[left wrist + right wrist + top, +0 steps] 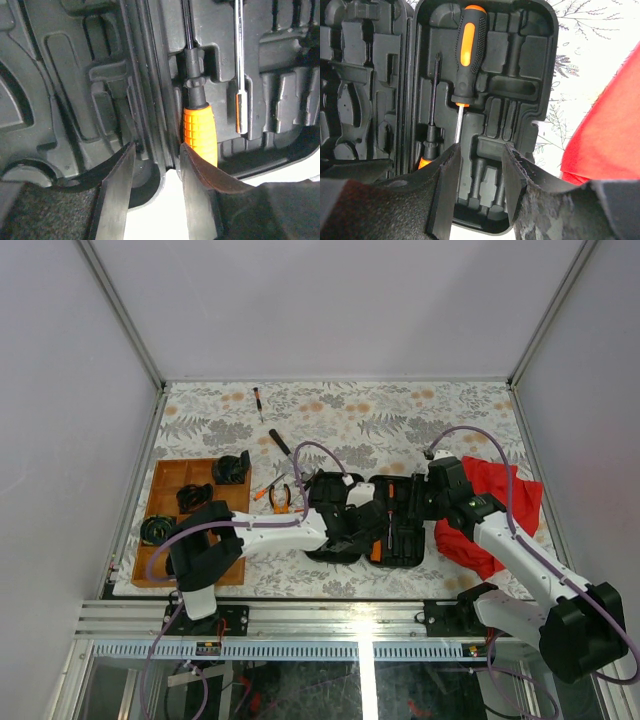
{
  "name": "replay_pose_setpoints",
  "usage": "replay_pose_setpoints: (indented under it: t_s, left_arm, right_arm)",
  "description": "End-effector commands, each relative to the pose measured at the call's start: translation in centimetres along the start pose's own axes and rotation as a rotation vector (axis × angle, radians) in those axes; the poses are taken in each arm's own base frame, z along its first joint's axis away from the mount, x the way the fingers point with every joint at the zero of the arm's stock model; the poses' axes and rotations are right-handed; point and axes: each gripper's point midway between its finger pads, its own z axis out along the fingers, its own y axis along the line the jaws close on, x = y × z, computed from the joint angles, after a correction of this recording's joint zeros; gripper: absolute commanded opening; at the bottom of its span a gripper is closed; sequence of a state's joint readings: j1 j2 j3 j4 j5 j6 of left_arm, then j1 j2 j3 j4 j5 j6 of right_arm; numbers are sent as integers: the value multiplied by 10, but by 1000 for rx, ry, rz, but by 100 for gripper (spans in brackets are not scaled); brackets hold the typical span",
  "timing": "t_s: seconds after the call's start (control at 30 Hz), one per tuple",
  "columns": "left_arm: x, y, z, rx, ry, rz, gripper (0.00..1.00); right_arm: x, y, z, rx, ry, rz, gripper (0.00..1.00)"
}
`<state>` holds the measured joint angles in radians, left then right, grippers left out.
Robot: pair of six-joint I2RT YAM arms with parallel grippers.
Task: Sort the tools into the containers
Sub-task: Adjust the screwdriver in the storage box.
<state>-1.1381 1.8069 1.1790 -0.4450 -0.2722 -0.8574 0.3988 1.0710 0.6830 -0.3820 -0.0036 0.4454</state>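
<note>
The black tool case (400,540) lies open in the middle of the table. Its moulded slots hold a big orange-and-black screwdriver (469,50) and a slimmer screwdriver with an orange handle (200,130). My left gripper (156,147) hangs open low over the case's hinge (145,75), beside that orange handle, with nothing between its fingers. My right gripper (481,147) stands open above the case's (530,75) right edge. Loose tools lie left of the case: pliers (281,499), a black-handled tool (279,442) and a tiny driver (258,400). The wooden tray (165,475) sits at the left.
A red cloth (495,505) is bunched up right of the case, under the right arm. The tray's compartments hold three black items (232,470). The floral table cover (400,420) ends at white walls on three sides.
</note>
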Motion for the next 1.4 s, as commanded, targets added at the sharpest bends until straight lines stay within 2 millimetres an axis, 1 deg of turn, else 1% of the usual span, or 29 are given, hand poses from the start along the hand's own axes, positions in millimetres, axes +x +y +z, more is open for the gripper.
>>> replay_pose_setpoints:
  t_s: [0.0, 0.13, 0.33, 0.43, 0.53, 0.6, 0.67, 0.77, 0.87, 0.97, 1.07, 1.23, 1.37]
  left_arm:
    - [13, 17, -2, -28, 32, 43, 39]
    - [22, 28, -6, -39, 57, 75, 39]
    - [27, 44, -25, -50, 63, 114, 33]
    - [29, 51, -36, -32, 60, 126, 33]
    - [27, 51, -44, -7, 48, 132, 35]
    - [20, 46, -51, 15, 27, 125, 37]
    - [10, 36, -59, 52, -2, 116, 38]
    - [-8, 17, -70, 117, -59, 102, 40]
    - [-24, -4, -73, 181, -104, 93, 40]
    - [-32, -20, -71, 225, -124, 79, 40]
    - [-34, -30, -62, 244, -130, 49, 40]
    - [-33, -40, -47, 252, -115, 20, 35]
    - [-34, -44, -43, 272, -130, 8, 32]
  right_arm:
    - [-8, 7, 0, -32, -21, 14, 45]
    - [-9, 7, -1, -32, -22, 16, 45]
    - [-6, 10, -4, -48, -14, 30, 45]
    - [-6, 13, -6, -67, -14, 28, 45]
    - [-5, 20, -8, -104, -9, 23, 45]
    - [-5, 24, -8, -126, -10, 31, 45]
    - [-6, 27, -9, -142, -12, 46, 45]
    - [-9, 30, -6, -149, -19, 80, 45]
    - [-16, 33, 0, -144, -34, 123, 43]
    - [-25, 30, 6, -106, -40, 148, 42]
    - [-35, 27, 11, -64, -51, 162, 41]
    - [-45, 25, 21, -21, -36, 159, 41]
    - [-47, 26, 34, -2, -8, 168, 41]
